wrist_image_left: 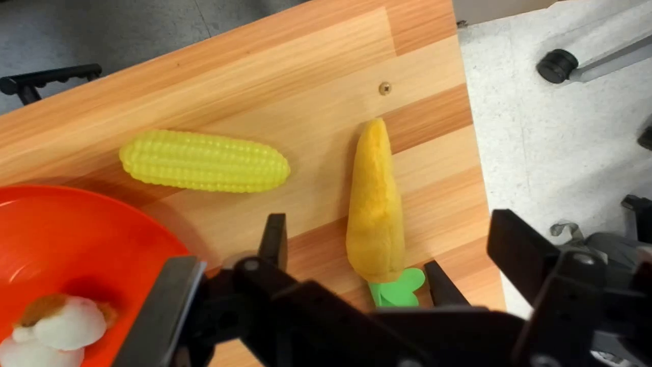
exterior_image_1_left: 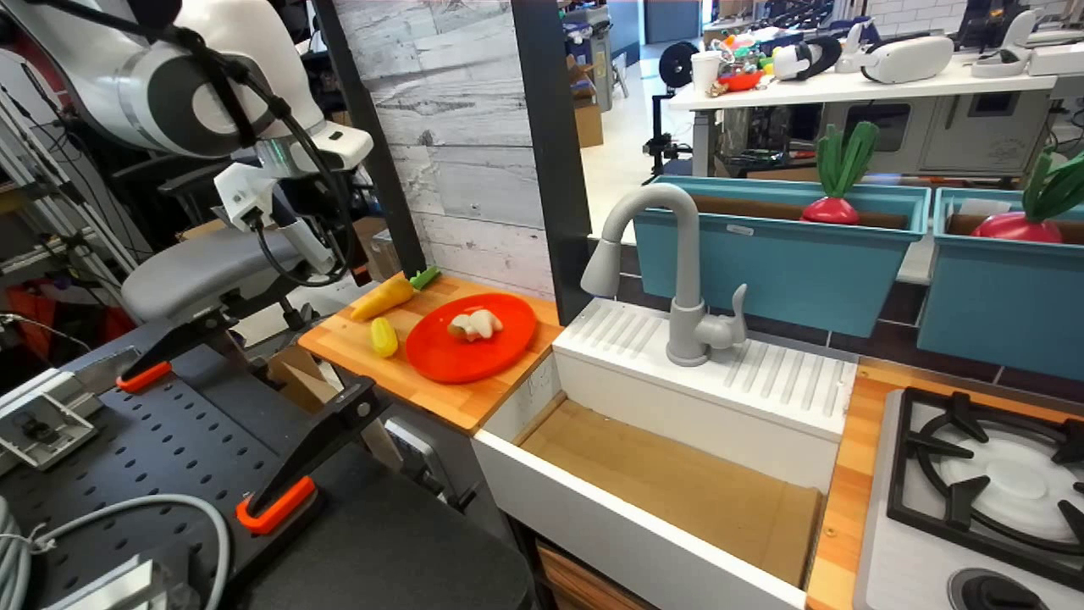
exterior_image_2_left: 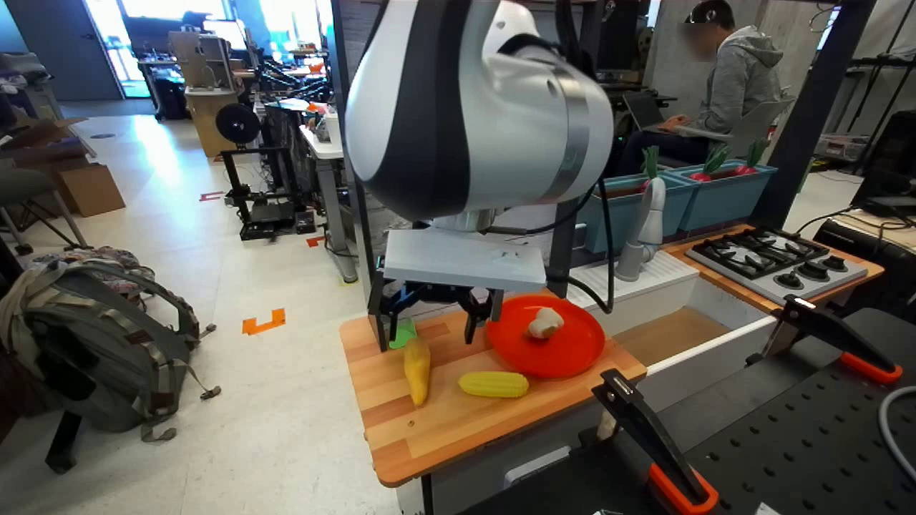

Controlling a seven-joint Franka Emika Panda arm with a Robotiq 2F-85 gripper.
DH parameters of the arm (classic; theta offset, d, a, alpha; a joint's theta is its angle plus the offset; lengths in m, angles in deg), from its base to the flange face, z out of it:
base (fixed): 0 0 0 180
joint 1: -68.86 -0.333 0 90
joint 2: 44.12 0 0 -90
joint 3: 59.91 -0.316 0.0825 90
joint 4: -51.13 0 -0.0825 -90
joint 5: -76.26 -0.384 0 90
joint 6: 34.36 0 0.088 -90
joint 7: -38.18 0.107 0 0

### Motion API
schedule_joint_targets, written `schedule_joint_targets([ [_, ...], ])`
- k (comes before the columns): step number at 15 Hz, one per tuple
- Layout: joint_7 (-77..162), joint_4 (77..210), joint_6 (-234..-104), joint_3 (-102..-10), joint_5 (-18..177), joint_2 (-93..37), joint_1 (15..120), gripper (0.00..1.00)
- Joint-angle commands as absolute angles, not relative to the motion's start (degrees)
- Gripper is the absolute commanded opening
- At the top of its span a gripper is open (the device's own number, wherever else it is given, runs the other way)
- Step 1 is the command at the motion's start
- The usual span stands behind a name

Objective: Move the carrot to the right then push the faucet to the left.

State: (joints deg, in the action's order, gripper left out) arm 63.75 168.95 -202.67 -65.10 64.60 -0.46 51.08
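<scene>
Pincer (wrist_image_left: 389, 229) spread wide over table (wrist_image_left: 316, 76) where carrot (wrist_image_left: 377, 214) lies. Grey faucet (exterior_image_1_left: 688, 263) upright at sink (exterior_image_1_left: 610, 542). White label (exterior_image_1_left: 739, 230) on teal planter (exterior_image_1_left: 771, 280), too small to read.

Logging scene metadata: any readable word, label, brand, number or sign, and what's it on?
None legible in any view.
Label on the teal planter behind the faucet: too small to read.
Pale mark on the seated person's dark cap: too small to make out.
</scene>
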Motion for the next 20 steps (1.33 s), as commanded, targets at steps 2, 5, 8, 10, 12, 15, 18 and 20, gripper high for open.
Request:
schedule_joint_targets([
  [2,66.0,161.8,-201.1,-62.7,63.8,6.1,47.4,1.0],
  [5,67.6,158.6,-200.7,-61.0,64.0,9.0,45.2,1.0],
  [8,69.3,155.5,-200.0,-59.4,63.8,11.3,43.8,1.0],
  [10,70.3,153.6,-199.5,-58.6,63.7,12.3,43.2,1.0],
  [12,70.9,152.2,-198.8,-57.9,64.0,13.1,42.9,0.74],
  [15,71.6,150.7,-197.5,-57.2,64.6,14.0,42.4,0.5],
  [18,72.4,149.3,-196.1,-56.6,64.8,14.8,42.1,0.28],
  [20,72.9,148.8,-195.2,-56.3,65.0,15.1,42.0,0.13],
])
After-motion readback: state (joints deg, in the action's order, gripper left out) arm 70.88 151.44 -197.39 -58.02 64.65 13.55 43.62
